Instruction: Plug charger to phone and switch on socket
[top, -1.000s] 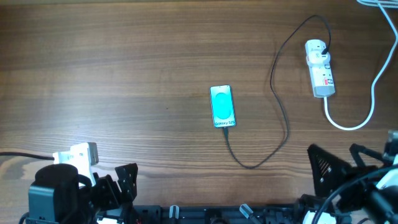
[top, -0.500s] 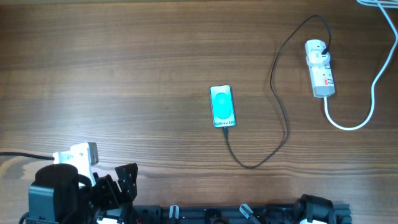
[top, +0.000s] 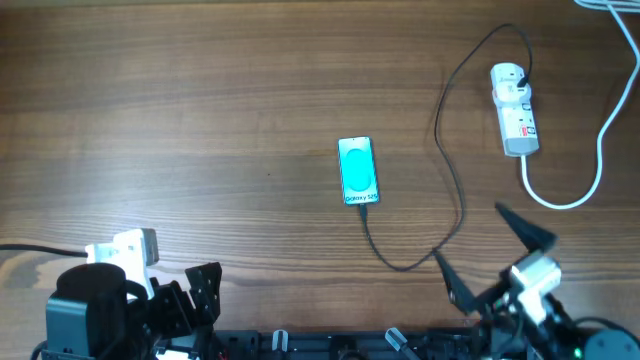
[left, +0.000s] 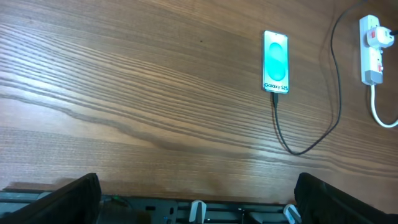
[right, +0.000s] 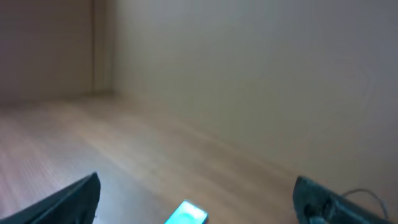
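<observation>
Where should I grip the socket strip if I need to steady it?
Across the narrow width of the socket, mid-body, coming from above with the right end effector. It lies flat and elongated; the charger plug fills its far end and the white cord leaves the near end.

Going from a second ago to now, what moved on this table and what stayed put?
The right gripper dropped out of the overhead view at the near edge, then came back further left, jaws open and empty. Nothing was grasped or released. The phone, charger, socket and left gripper stayed as they were.
</observation>
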